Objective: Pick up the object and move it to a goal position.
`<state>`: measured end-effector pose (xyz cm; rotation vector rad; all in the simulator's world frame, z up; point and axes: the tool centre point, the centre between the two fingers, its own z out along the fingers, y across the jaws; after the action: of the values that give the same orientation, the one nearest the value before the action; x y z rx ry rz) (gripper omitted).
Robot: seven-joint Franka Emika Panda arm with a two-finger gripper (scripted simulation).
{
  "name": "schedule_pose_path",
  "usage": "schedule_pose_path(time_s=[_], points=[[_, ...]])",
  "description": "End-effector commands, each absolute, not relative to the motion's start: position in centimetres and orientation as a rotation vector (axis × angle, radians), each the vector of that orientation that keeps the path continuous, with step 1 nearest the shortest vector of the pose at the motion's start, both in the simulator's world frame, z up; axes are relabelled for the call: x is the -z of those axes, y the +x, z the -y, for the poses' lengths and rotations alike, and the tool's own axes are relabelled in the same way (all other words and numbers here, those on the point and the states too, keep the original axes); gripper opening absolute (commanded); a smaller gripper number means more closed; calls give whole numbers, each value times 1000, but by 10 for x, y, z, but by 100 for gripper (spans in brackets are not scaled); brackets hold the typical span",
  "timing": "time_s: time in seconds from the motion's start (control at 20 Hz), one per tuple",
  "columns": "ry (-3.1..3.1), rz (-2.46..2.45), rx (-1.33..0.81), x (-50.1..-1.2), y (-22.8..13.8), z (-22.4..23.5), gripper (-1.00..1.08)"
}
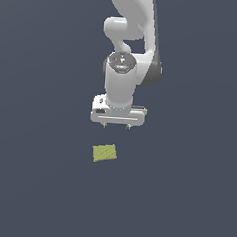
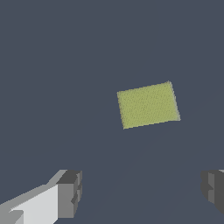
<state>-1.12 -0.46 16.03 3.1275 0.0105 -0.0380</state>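
Observation:
The object is a small flat yellow-green rectangular block lying on the dark grey floor, a little tilted. It also shows in the wrist view. My white gripper hangs above the floor, behind the block and slightly toward the exterior view's right of it. Its jaws stand wide apart and hold nothing. In the wrist view the gripper shows two grey fingertips at the picture's edges, with the block lying apart from them, not between them.
The white arm rises behind the gripper. The floor is a plain dark grey surface with no other objects and no goal marker in view.

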Motion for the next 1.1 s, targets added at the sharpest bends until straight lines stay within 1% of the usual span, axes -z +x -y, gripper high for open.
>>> schedule_pose_path(time_s=[0.0, 0.5, 1.05], points=[[3128, -10, 38, -160, -11, 5, 100], [3153, -40, 32, -171, -11, -11, 100], [3155, 82, 33, -165, -7, -7, 100]])
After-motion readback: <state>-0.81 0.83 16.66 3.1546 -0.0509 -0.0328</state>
